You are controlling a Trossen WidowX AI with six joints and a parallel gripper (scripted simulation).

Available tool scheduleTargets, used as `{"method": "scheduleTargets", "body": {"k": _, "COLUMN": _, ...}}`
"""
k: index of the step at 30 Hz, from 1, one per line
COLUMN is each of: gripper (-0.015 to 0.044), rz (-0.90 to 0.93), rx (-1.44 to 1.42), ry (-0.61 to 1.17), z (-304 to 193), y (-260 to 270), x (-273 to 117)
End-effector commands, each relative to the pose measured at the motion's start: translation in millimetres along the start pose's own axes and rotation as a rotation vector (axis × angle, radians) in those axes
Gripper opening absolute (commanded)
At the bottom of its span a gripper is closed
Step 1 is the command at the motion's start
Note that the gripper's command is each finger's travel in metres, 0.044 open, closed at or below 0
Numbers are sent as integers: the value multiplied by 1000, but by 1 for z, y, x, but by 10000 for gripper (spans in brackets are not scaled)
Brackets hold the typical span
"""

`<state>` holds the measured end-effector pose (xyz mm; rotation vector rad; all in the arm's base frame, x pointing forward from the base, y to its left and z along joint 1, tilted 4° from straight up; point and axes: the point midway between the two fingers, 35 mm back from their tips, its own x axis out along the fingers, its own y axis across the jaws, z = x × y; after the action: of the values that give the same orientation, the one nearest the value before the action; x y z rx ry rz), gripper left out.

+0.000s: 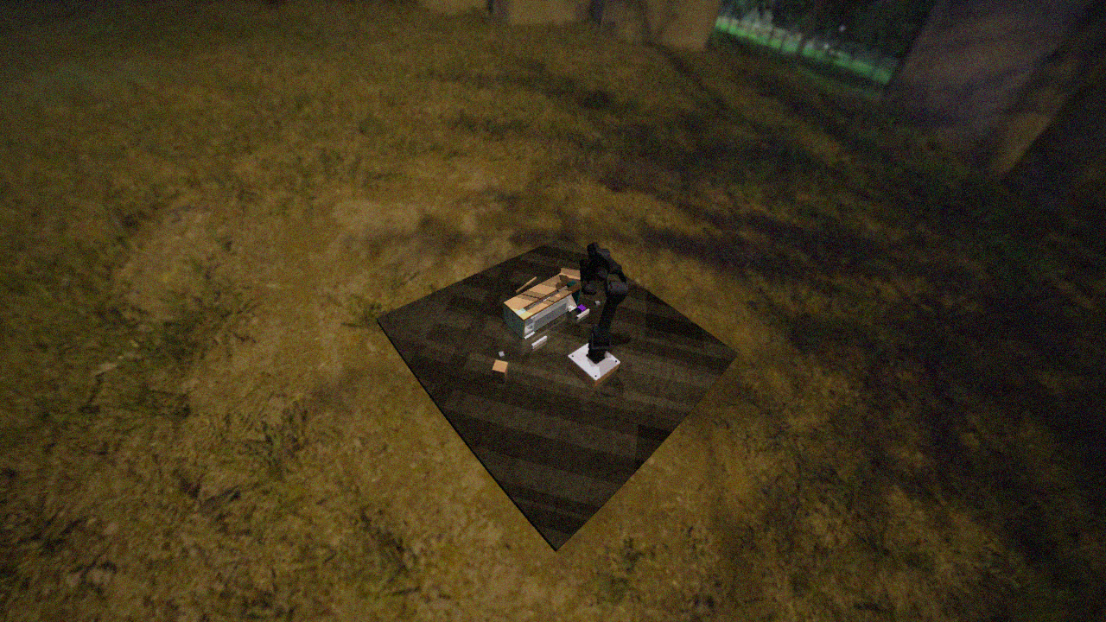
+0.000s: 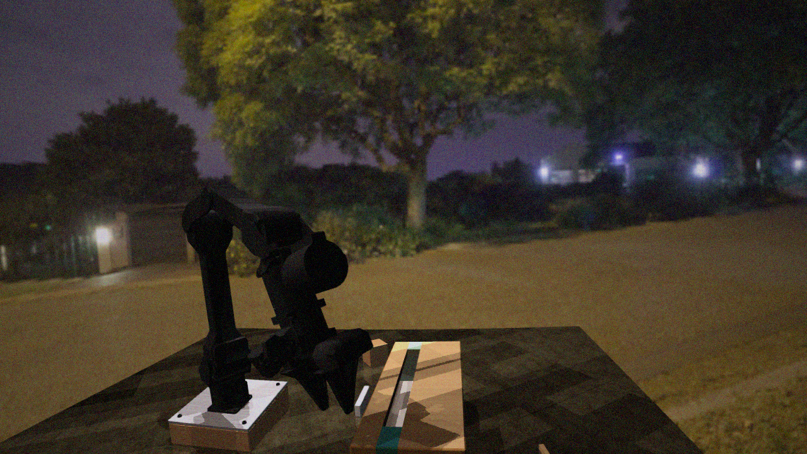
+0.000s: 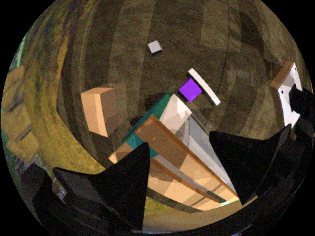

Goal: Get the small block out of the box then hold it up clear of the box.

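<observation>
Outdoor park-like setting at night. A broad-crowned, yellow-green leafy tree (image 2: 416, 192) rises beyond open brownish ground (image 1: 232, 433) (image 2: 564, 282) under a dark purple sky (image 2: 84, 56). Bright white lamps (image 2: 700, 168) glow in the background, and a pale gatepost (image 2: 106, 256) stands beside a dark fence (image 2: 50, 256).
</observation>
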<state>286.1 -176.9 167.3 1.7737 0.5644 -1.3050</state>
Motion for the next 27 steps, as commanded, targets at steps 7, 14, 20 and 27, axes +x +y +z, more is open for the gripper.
{"method": "scheduleTargets", "body": {"k": 7, "gripper": 285, "rz": 3, "rx": 926, "ry": 107, "z": 11, "y": -2, "x": -5}}
{"method": "scheduleTargets", "body": {"k": 14, "gripper": 285, "rz": 3, "rx": 926, "ry": 107, "z": 11, "y": -2, "x": -5}}
{"method": "scheduleTargets", "body": {"k": 20, "gripper": 285, "rz": 3, "rx": 926, "ry": 107, "z": 11, "y": -2, "x": -5}}
{"method": "scheduleTargets", "body": {"k": 27, "gripper": 285, "rz": 3, "rx": 923, "ry": 106, "z": 20, "y": -23, "x": 68}}
